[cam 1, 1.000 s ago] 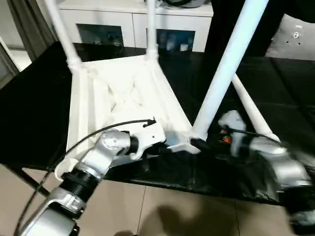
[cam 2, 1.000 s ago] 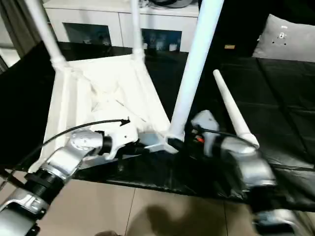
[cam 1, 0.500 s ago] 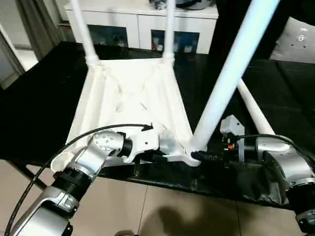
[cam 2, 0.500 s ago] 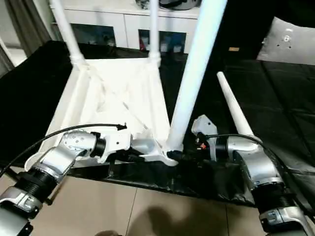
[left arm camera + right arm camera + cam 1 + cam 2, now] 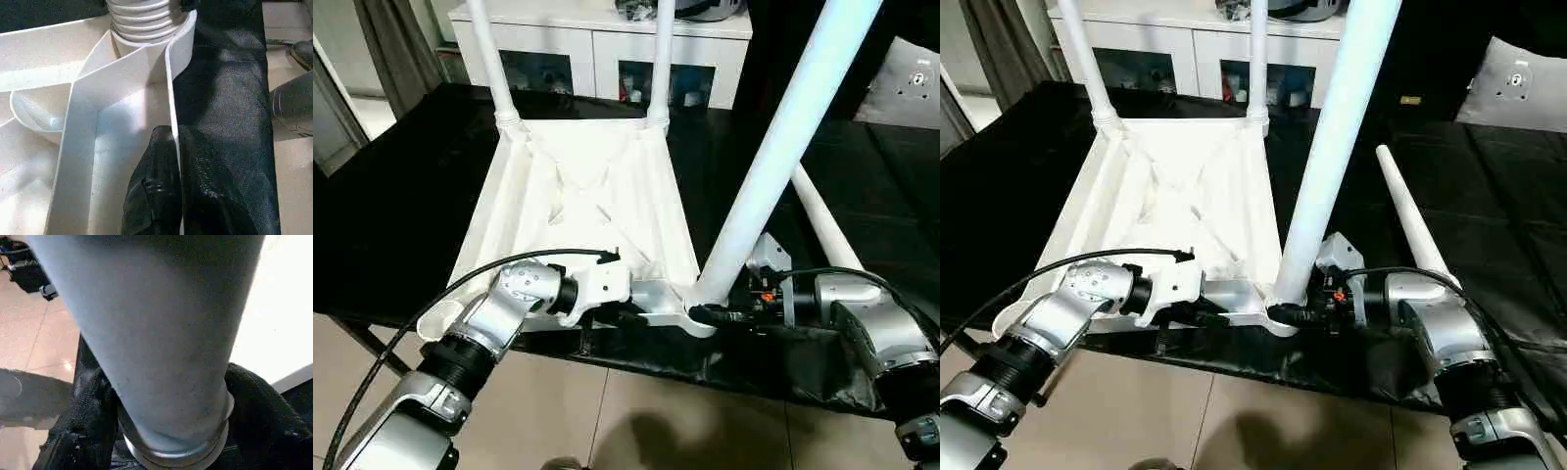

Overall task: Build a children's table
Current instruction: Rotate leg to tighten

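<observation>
**Both grippers at the near corner of the upturned table**

The left arm [image 5: 480,338] reaches in low from the near left, forearm angled up toward the table edge, wrist bent so the left gripper [image 5: 166,161] lies along the near rim of the table top [image 5: 582,196]. Its fingers [image 5: 154,196] are closed together on that thin rim wall, one finger inside the rim, the black cover just outside it.

The right arm [image 5: 1440,343] comes in from the near right, its wrist turned inward and roughly level. The right gripper [image 5: 1295,315] sits at the foot of the near leg [image 5: 783,137]; in the right wrist view a black finger [image 5: 85,426] stands on each side of the tube's base, wrapped round it. Whether they press the leg or merely flank it, I cannot tell.

The children's table lies upside down on the large black-covered worktable [image 5: 401,215], ribs up. Two far legs [image 5: 489,59] stand in its far corner sockets, and the near leg stands tilted in the near right socket [image 5: 695,318]. A fourth leg [image 5: 1410,220] lies loose on the black cover, just right of the top.

Behind stands a white cabinet [image 5: 607,49] with glass doors; below, a tan tiled floor [image 5: 636,421].
</observation>
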Controlling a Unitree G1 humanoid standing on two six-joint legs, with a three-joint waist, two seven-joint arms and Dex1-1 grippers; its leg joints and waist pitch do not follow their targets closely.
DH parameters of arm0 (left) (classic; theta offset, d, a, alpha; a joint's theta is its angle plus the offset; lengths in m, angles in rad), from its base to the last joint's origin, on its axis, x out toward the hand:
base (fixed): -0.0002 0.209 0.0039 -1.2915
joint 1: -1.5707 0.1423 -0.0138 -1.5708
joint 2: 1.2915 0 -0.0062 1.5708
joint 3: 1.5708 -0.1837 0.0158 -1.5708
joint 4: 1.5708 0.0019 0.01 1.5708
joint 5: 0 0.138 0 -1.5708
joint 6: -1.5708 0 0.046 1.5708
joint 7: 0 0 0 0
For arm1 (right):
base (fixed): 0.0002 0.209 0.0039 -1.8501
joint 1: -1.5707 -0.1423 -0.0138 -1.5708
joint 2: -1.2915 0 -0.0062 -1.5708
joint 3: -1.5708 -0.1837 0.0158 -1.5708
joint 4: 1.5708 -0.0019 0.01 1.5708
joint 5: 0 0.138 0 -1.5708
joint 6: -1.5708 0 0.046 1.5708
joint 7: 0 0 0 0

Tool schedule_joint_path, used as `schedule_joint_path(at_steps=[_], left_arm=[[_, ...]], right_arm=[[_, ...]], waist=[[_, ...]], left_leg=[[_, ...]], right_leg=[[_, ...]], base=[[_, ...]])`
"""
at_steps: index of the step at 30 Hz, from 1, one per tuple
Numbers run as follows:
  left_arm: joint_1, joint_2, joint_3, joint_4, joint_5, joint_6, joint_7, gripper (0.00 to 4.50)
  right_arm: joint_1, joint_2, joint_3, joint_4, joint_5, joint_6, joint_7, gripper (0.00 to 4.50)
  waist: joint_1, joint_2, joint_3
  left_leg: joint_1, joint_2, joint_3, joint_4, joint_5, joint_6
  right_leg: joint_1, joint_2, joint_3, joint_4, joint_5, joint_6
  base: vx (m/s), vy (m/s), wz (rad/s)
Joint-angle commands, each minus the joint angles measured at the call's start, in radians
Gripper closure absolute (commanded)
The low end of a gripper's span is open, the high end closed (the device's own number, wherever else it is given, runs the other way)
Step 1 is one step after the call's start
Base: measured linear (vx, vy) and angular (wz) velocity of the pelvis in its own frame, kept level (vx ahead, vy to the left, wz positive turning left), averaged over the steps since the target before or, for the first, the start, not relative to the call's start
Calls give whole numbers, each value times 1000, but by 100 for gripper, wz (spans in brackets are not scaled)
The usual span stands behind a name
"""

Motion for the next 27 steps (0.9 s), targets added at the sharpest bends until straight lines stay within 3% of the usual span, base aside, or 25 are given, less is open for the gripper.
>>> schedule_joint_path(at_steps=[1,2,5,7,9,10,13,15,16,18,19,23,25,27], left_arm=[[27,-17,-35,-17,3,45,-24,450],[27,-17,-35,-17,3,45,-24,450],[37,-71,5,-64,-3,202,100,450],[38,-109,21,-92,1,286,170,450],[35,-146,39,-104,-4,342,221,450],[29,-188,55,-111,-10,390,273,450],[8,-285,88,-96,-10,451,397,450],[-3,-318,96,-77,2,451,450,450],[-8,-336,89,-70,18,432,480,450],[-8,-339,86,-71,22,426,483,450],[-6,-337,82,-78,26,426,480,450],[11,-293,61,-102,50,392,443,450],[14,-273,61,-91,54,363,425,450],[14,-261,62,-80,56,349,415,450]], right_arm=[[19,14,-3,-33,27,36,-4,168],[19,14,-3,-33,27,36,-4,170],[7,114,-43,-10,-8,103,-242,176],[-13,179,-74,22,-28,118,-388,177],[-24,222,-99,32,-23,142,-466,178],[-32,266,-120,36,-12,164,-530,178],[-44,351,-132,47,-24,176,-650,178],[-58,378,-139,81,-55,157,-728,178],[-74,385,-139,129,-100,92,-792,178],[-76,384,-137,139,-111,70,-802,178],[-76,385,-141,143,-108,60,-799,122],[-52,359,-180,114,-71,47,-737,101],[-41,333,-190,108,-70,22,-705,65],[-39,316,-197,113,-68,1,-683,58]], waist=[[-5,-15,-66],[-5,-15,-66],[-16,-12,-58],[-34,-18,-52],[-50,-17,-50],[-61,-25,-50],[-69,-24,-51],[-68,-25,-53],[-69,-24,-55],[-69,-22,-60],[-68,-20,-60],[-62,-15,-66],[-55,-16,-65],[-52,-16,-64]], left_leg=[[0,96,-32,-64,-51,102],[0,96,-32,-64,-51,102],[2,98,-35,-72,-78,74],[6,81,-33,-74,-143,32],[6,76,-34,-73,-163,29],[7,75,-35,-72,-161,30],[7,69,-31,-69,-145,40],[5,68,-32,-69,-132,48],[3,68,-32,-69,-125,52],[1,71,-33,-68,-105,59],[-2,74,-33,-68,-92,72],[-5,82,-34,-66,-40,108],[-6,80,-32,-65,-33,117],[-5,81,-31,-66,-38,117]], right_leg=[[57,-116,90,-60,-217,-111],[57,-116,90,-60,-217,-111],[54,-117,87,-70,-270,-111],[57,-118,80,-95,-415,-69],[55,-114,75,-106,-470,-40],[54,-114,74,-108,-478,-37],[51,-110,74,-113,-488,-19],[52,-109,73,-112,-469,-16],[52,-110,75,-109,-455,-19],[52,-109,78,-99,-394,-34],[54,-111,82,-93,-351,-49],[57,-111,87,-71,-217,-96],[58,-113,88,-69,-199,-104],[59,-112,87,-69,-207,-106]], base=[[0,0,0],[0,0,0],[0,0,0],[0,0,0],[0,0,0],[0,0,0],[0,0,0],[0,0,0],[0,0,0],[0,0,0],[0,0,0],[0,0,0],[0,0,0],[0,0,0]])
